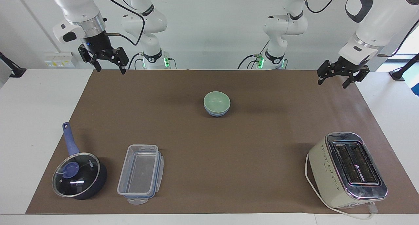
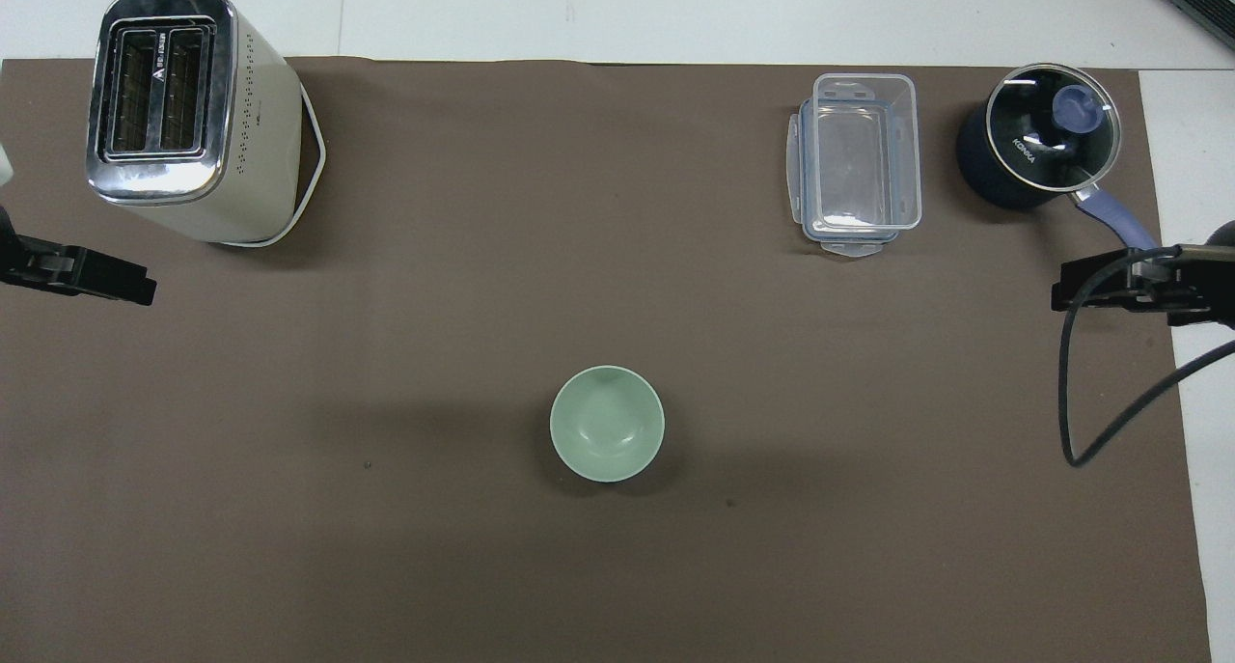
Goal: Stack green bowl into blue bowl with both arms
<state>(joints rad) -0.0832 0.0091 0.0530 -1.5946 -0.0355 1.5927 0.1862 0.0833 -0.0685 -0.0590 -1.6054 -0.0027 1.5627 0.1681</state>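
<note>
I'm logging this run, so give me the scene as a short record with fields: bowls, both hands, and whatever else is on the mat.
bowls: green bowl nested in blue bowl, mid-mat
left hand: open, empty, raised over the mat edge at its own end
right hand: open, empty, raised over the mat corner at its own end
other items: toaster, lidded saucepan, clear food container
task state: stack looks done
</note>
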